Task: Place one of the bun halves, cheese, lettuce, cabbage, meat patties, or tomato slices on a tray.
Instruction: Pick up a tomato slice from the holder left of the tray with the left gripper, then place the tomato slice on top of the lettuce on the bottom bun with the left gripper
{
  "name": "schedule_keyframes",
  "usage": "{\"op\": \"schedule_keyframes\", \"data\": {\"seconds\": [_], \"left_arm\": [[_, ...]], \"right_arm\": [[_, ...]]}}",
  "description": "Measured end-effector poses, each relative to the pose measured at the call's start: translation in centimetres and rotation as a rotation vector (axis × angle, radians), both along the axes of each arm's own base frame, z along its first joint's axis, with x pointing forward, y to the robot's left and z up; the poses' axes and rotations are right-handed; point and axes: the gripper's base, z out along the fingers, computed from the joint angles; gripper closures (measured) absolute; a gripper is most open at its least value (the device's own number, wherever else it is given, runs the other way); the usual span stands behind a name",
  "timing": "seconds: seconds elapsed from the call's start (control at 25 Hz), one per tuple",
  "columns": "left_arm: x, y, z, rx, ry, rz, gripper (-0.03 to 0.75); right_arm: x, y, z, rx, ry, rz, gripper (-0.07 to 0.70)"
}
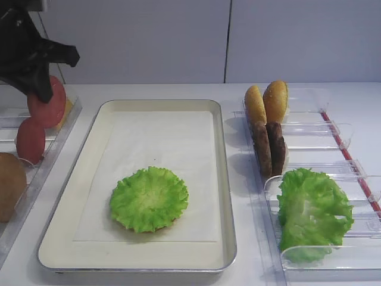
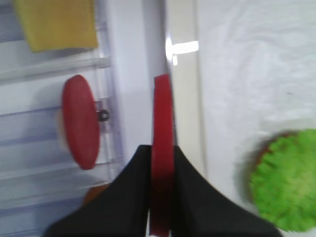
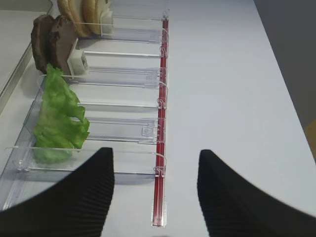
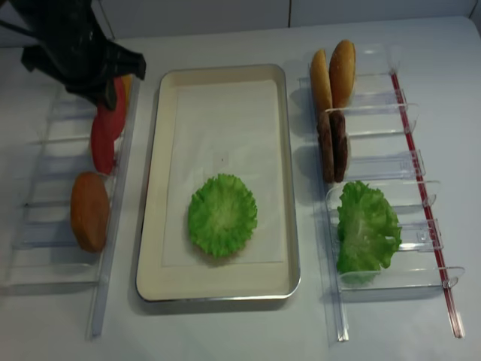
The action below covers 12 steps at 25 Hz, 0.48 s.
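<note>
My left gripper [image 2: 162,150] is shut on a red tomato slice [image 2: 162,106], held on edge above the gap between the left rack and the tray [image 2: 186,123]. The overhead views show that slice [image 1: 49,106] lifted at the rack's right side, under the black gripper [image 4: 96,84]. A second tomato slice [image 2: 80,121] stands in the rack. On the silvery tray [image 1: 226,179] lies a frilly lettuce [image 1: 149,198] leaf with something brown under it. My right gripper [image 3: 155,195] hangs open and empty over the bare table by the near end of the right rack.
The left rack [image 4: 45,226] also holds yellow cheese [image 2: 57,22] and a bun half [image 4: 90,210]. The right rack [image 1: 345,143] holds two bun halves [image 1: 266,102], two meat patties [image 1: 269,148] and more lettuce [image 1: 312,211]. A red strip [image 3: 160,148] runs along its outer side.
</note>
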Motion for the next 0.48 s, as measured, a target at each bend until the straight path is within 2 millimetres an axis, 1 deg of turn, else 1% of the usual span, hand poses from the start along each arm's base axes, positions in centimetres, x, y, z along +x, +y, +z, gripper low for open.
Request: {"op": "schedule_keyframes", "data": {"seconds": [0.12, 0.2, 0.28, 0.32, 0.36, 0.48], "left_arm": [[-2.0, -0.9, 1.6, -0.127, -0.020, -0.067, 0.667], [-3.2, -1.6, 2.2, -0.216, -0.023, -0.123, 0.667], [-4.6, -2.2, 2.4, -0.302, -0.017, -0.181, 0.667], [-5.2, -2.4, 2.3, -0.331, -0.010, -0.211, 0.667], [-5.8, -2.7, 1.7, -0.369, 0.010, -0.238, 0.667], [-7.6, -3.4, -0.5, -0.472, 0.079, -0.308, 0.667]], "right_arm": [[0.0, 0.0, 0.0, 0.000, 0.000, 0.000, 0.217], [0.0, 0.0, 0.0, 0.000, 0.000, 0.000, 0.217], [0.0, 0.0, 0.0, 0.000, 0.000, 0.000, 0.217], [0.0, 0.0, 0.0, 0.000, 0.000, 0.000, 0.217], [0.0, 0.0, 0.0, 0.000, 0.000, 0.000, 0.217], [0.0, 0.0, 0.0, 0.000, 0.000, 0.000, 0.217]]}}
